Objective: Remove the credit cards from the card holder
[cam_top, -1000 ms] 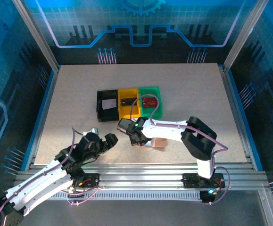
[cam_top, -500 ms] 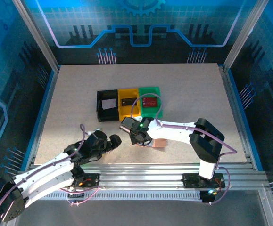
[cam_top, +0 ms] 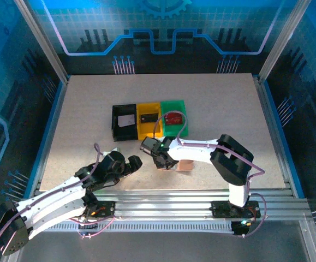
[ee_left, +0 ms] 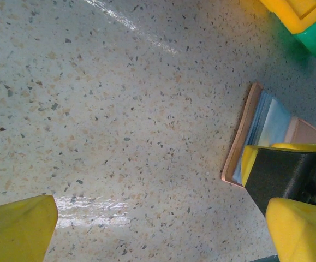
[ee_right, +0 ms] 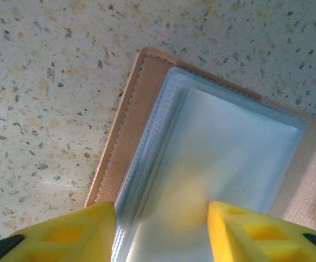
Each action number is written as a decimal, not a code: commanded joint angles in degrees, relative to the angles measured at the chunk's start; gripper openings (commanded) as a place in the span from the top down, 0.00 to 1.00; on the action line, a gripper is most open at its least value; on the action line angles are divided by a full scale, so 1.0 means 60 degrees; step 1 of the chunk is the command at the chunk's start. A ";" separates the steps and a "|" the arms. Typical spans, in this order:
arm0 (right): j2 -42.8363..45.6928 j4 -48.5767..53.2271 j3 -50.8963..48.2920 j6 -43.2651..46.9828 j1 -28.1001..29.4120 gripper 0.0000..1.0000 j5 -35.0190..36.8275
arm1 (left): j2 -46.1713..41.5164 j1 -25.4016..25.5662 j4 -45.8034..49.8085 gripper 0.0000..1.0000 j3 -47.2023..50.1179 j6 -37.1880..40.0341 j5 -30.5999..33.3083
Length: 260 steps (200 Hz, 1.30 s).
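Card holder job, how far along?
Done: white card in the black tray, dark card in the yellow tray, red card in the green tray. In hand: the half-open right gripper is over the clear sleeves of the opened card holder. Left: unclear if any card remains.

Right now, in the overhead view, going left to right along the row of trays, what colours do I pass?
Black tray → yellow tray → green tray.

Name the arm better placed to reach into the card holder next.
Right. Its half-open gripper is directly over the open card holder; the left gripper, fully open, is off to the side over bare table.
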State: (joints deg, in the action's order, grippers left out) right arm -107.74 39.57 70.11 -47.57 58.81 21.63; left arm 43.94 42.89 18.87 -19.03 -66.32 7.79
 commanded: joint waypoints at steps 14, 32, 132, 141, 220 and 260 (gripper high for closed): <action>-0.0346 -0.0055 -0.0222 -0.0071 -0.0136 0.59 -0.0075 | 0.0101 0.0092 -0.0194 0.01 -0.0130 -0.0071 0.0152; -0.0317 -0.0141 -0.0352 -0.0125 -0.0133 0.61 -0.0067 | 0.0125 0.0120 -0.0191 0.01 -0.0140 -0.0065 0.0180; 0.0121 -0.0286 -0.0610 -0.0097 -0.0149 0.84 -0.0252 | 0.0408 0.0284 -0.0101 0.01 -0.0335 -0.0037 0.0309; 0.0187 -0.0296 -0.0608 -0.0083 -0.0160 0.86 -0.0267 | 0.0474 0.0289 -0.0099 0.01 -0.0363 -0.0030 0.0326; 0.1167 -0.0400 -0.0913 0.0046 -0.0160 1.00 -0.0465 | 0.1159 0.0598 -0.0113 0.01 -0.0801 -0.0025 0.0493; 0.2177 -0.0502 -0.1242 0.0020 -0.0228 1.00 -0.0783 | 0.1712 0.0912 -0.0176 0.01 -0.1067 -0.0007 0.0707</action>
State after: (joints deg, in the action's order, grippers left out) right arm -99.37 35.81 63.86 -47.48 58.30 18.76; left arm 52.51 47.20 18.44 -23.16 -66.30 10.07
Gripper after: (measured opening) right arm 0.039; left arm 0.990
